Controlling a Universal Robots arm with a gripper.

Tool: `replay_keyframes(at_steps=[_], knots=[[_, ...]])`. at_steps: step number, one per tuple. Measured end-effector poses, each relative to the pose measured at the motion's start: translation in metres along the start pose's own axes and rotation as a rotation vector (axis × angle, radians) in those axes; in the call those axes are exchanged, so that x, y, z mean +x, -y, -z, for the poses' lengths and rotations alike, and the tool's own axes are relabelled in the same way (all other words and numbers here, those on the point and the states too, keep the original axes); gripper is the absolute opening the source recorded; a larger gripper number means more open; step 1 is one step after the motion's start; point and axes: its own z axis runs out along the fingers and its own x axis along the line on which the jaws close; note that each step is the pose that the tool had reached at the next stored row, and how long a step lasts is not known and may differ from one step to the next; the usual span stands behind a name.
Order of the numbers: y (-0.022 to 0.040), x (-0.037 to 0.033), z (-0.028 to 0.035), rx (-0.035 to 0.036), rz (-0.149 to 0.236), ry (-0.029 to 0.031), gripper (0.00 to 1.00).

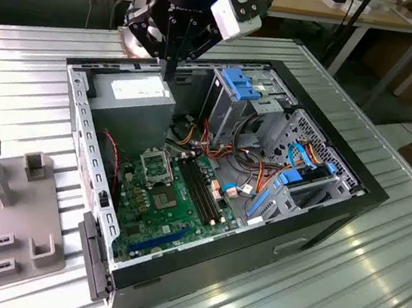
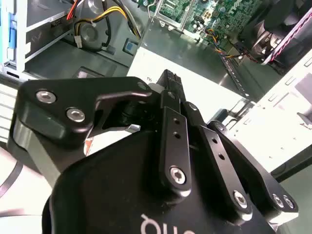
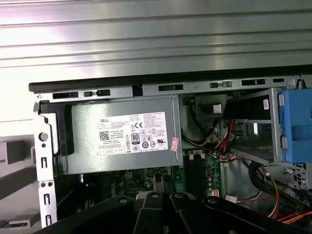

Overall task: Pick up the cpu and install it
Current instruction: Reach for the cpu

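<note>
The cpu (image 1: pixel 164 198) is a small grey square lying flat on the green motherboard (image 1: pixel 144 218), just in front of the open metal socket frame (image 1: pixel 153 164); whether it is seated I cannot tell. My gripper (image 1: pixel 170 72) hangs high over the back of the open computer case (image 1: pixel 312 213), above the power supply (image 1: pixel 134 91), far from the cpu. In the second wrist view the gripper (image 2: pixel 168 77) has its black fingers closed to one tip, with nothing visible between them, over the supply's white label (image 2: pixel 204 92).
Black memory slots (image 1: pixel 203 189) run beside the socket. A drive cage with a blue latch (image 1: pixel 240 82) and bundles of cables (image 1: pixel 254 164) fill the case toward the exterior view's right. A grey fixture with posts (image 1: pixel 2 203) stands on the ribbed metal table (image 1: pixel 371 282) at the exterior view's left.
</note>
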Motion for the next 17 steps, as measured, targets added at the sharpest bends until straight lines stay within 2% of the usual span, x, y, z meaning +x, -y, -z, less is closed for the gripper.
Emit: replay_keyframes(at_steps=[3,6,9,15,17], knots=[[0.0,0.0003,0.0,0.0,0.0,0.0001,0.11],[0.0007,0.0086,0.0,0.0,0.0,0.0,0.11],[0.0019,0.0258,0.0,-0.0001,0.0,0.0,0.11],[0.0035,0.0465,0.0002,0.0,0.0,-0.0002,0.11],[0.0051,0.057,0.0003,0.0,0.0,-0.0002,0.11]])
